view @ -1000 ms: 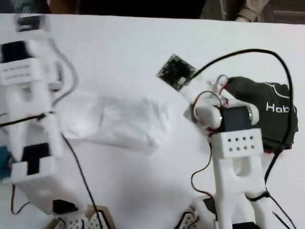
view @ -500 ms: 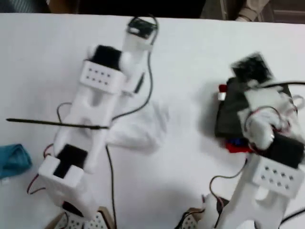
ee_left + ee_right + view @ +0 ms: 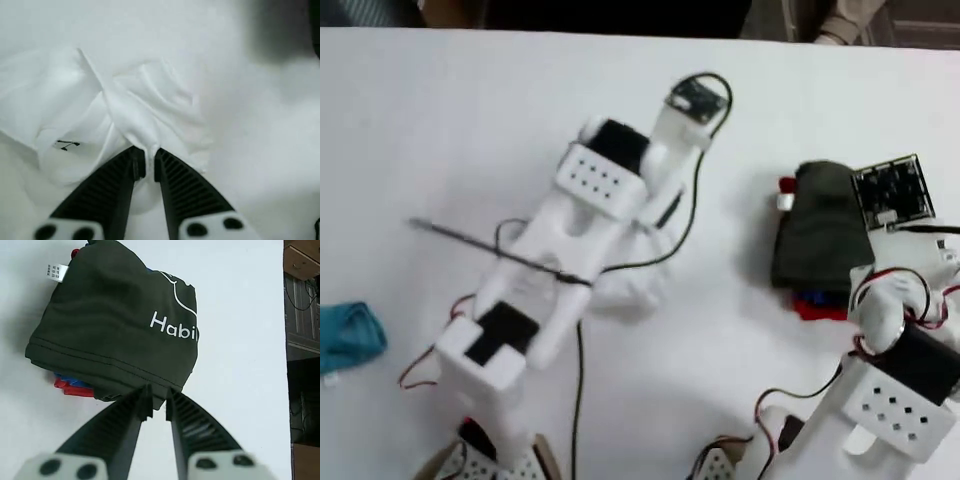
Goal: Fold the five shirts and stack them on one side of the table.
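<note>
Left gripper moved rightward, pinching white shirt

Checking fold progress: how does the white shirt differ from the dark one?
The white shirt is bunched and creased; the dark shirt is folded neatly. The white one lies alone, pinched by the left gripper; the dark one tops red and blue layers. Both rest on the table.

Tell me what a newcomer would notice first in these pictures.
First, the dark green shirt, folded atop red and blue cloth at the right side of the table. Next, the left gripper at mid-table, shut on a fold of the crumpled white shirt. A teal shirt lies bunched at the left edge.
</note>
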